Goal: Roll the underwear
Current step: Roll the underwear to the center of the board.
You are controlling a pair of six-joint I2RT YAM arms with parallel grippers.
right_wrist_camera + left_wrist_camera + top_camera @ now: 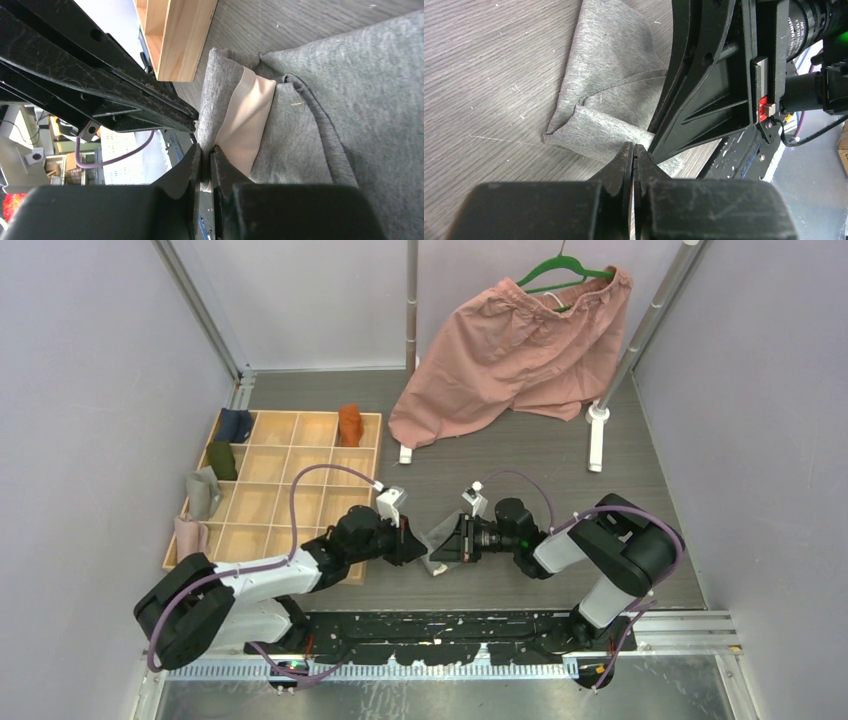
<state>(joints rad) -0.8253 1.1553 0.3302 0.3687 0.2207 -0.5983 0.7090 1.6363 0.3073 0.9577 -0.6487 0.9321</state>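
Since the dark wood-grain table (pixel 520 460) carries the folded grey cream-trimmed cotton underwear (pixel 441 542) at centre, long axis 12-to-6, we'd roll crosswise: right gripper (pixel 206 152) at its 6 o'clock pinches the trimmed hem (pixel 245 125); left gripper (pixel 634 150) at 9 is closed against the edge, cloth caught or not we can't tell.

walls (pixel 90 360): pale lilac | tabletop (pixel 560 455): grey woodgrain | rack poles (pixel 411 300): bare metal
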